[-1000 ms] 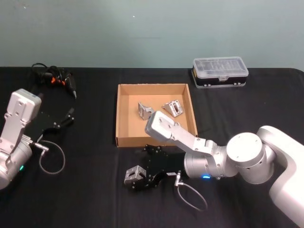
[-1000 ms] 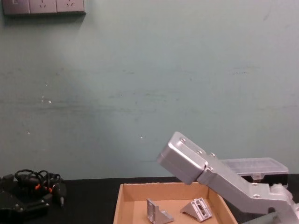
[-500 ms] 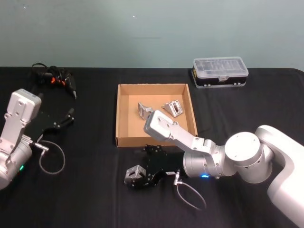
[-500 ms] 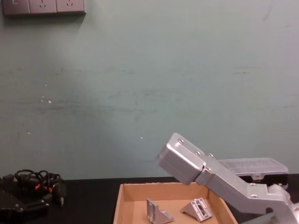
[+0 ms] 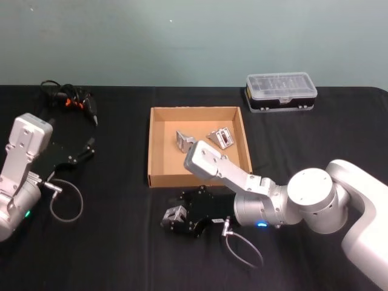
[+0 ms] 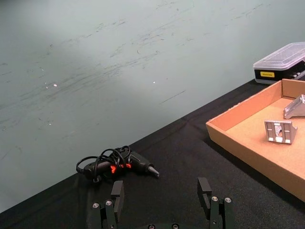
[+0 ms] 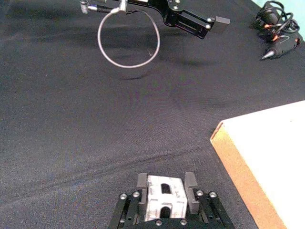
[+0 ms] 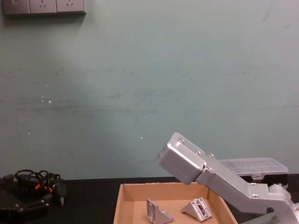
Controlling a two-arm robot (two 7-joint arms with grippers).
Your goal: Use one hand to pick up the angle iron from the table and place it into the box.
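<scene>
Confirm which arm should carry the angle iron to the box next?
Right. The right gripper is closing on the angle iron on the table, just in front of the box. The left gripper is open and off to the robot's left, near the black device.

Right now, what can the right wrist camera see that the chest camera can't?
Right wrist view alone: the right gripper with its jaws closing on an angle iron, low over the table.
Chest view alone: two angle irons inside the box, the wall sockets and the clear-lidded case.
Both: the box's cardboard wall, the cabled tool and the left gripper.
</scene>
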